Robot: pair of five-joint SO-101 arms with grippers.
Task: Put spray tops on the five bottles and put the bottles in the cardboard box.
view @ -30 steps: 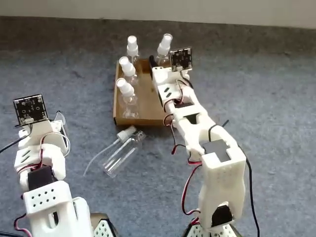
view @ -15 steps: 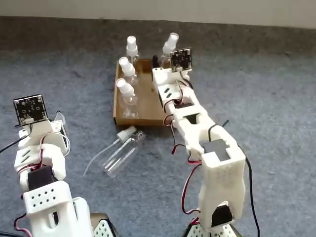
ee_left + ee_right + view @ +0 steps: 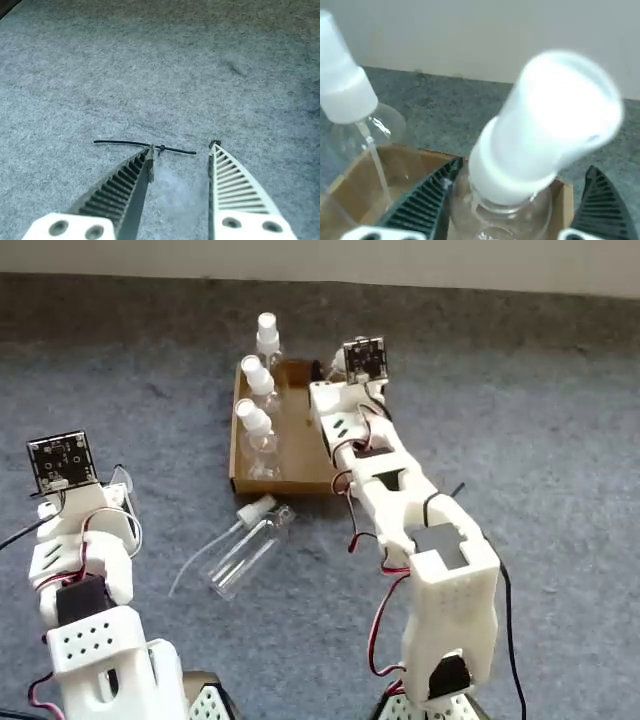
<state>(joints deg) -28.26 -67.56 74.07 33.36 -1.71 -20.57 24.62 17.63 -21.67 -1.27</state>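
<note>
Right pincer point(image 3: 522, 167): jaws spread wide, at the far right corner of the box point(image 3: 300, 435). A tilted bottle point(image 3: 545, 125) with its spray top on stands between the jaws, its top leaning toward one finger. The other finger point(image 3: 420, 200) lies close against the bottle's shoulder; whether it touches cannot be told. The opposite finger stands clear of the glass, with open room on that side. The box's far wall runs just beyond the fingertips, and the box corner sits close beside the clear finger.

A neighbour bottle point(image 3: 345, 90), upright and capped, stands off to the side of the near-shoulder finger, apart from the pincer, by the box's far wall. From the high view, three bottles point(image 3: 258, 378) with tops line the box side opposite the right arm point(image 3: 400, 490), leaving a bare strip of box floor between them and the arm.

A fifth bottle point(image 3: 245, 540), top off, lies on its side on the grey tabletop point(image 3: 520, 440), outside the box's near edge, between the two arms and well behind the right pincer.

Left pincer point(image 3: 181, 147): jaws moderately open, holding nothing, above bare tabletop. A thin black tie point(image 3: 125, 143) lies flat just past the fingertips. Open tabletop extends ahead and to both sides.
</note>
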